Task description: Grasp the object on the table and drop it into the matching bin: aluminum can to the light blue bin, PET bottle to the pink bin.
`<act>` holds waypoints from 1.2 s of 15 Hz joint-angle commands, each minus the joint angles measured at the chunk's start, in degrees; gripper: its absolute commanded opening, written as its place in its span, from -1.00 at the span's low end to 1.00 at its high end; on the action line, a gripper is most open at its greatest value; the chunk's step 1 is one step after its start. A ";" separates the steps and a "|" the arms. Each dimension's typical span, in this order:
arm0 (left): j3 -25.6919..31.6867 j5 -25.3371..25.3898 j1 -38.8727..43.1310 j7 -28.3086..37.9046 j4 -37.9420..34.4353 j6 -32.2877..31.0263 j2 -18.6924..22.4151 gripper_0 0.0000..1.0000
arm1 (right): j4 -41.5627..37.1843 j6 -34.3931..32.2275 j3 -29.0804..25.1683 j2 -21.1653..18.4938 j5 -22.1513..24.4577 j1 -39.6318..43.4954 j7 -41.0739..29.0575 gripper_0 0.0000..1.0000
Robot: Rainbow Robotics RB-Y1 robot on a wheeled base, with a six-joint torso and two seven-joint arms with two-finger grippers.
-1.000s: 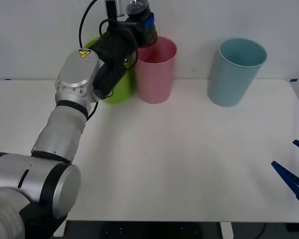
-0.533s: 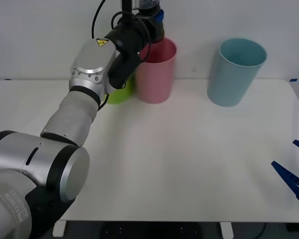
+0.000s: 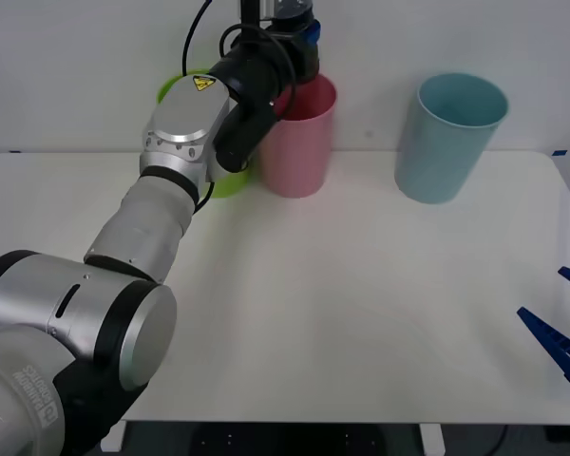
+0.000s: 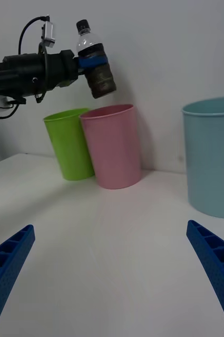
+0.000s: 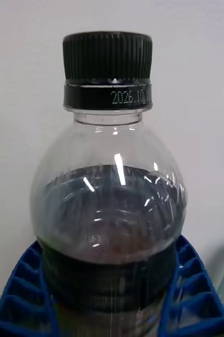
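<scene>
Held aloft above the pink bin (image 4: 113, 145) at the desk's (image 3: 361, 313) far edge: bottle (image 4: 93, 63), clamped in the left gripper (image 4: 93, 61); right gripper (image 4: 112, 274) spread wide.

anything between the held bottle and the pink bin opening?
Nothing. In the right wrist view the PET bottle, clamped by the left gripper, hangs above the pink bin with only bare wall showing in the gap between them.

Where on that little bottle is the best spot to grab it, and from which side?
Around its dark body, from the side, as the left gripper does now: its blue fingers wrap the PET bottle just under the clear shoulder. The body is round and straight there, while shoulder and black cap taper, so fingers would probably slip.
</scene>
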 commanded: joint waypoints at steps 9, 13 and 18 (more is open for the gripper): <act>-2.77 10.94 3.46 -1.06 -3.26 -2.49 1.95 1.00 | 0.00 0.00 0.00 0.00 0.00 0.00 0.00 1.00; -7.86 19.91 9.43 -1.85 -10.12 -2.67 5.47 1.00 | 0.00 0.00 0.00 0.00 0.00 0.00 0.00 1.00; -12.79 29.49 16.55 -2.73 -17.41 -4.86 12.33 1.00 | 0.00 0.00 0.00 0.00 0.00 0.00 0.00 1.00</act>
